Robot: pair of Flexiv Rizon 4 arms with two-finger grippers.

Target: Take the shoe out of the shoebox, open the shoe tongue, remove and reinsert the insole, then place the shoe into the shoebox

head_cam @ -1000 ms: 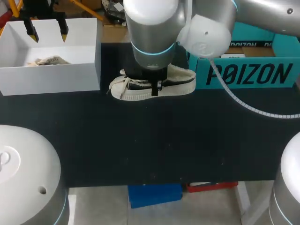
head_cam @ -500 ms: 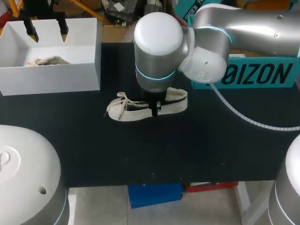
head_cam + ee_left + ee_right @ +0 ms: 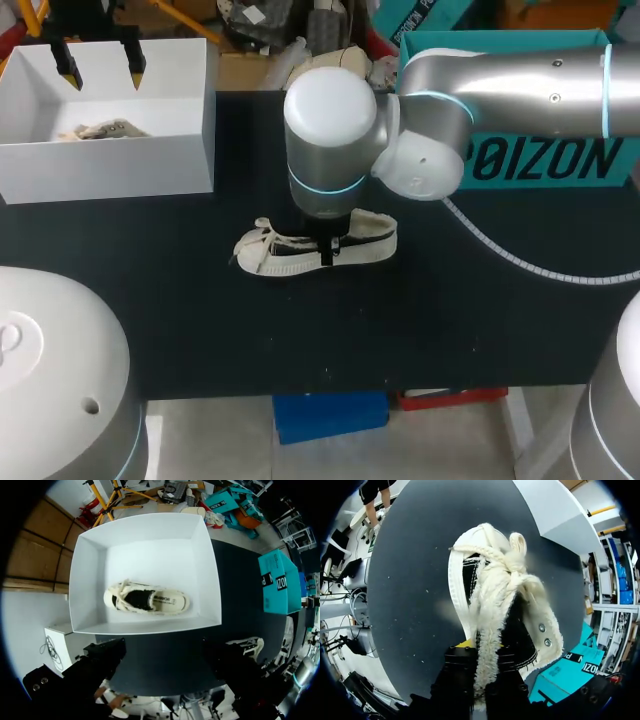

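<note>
Cream canvas shoe (image 3: 300,248) mid-table on black table (image 3: 400,320), resting or just lifted, cannot tell which. Toe points to my left, well apart from white shoebox (image 3: 110,165). My right claw (image 3: 482,665) pinched tight on shoe's fringed upper edge, one finger each side. My left claw (image 3: 100,65) hangs over shoebox, fingers spread wide, gripping nothing. Second shoe (image 3: 147,599) lies flat inside shoebox. Teal box (image 3: 560,160) at far right.
</note>
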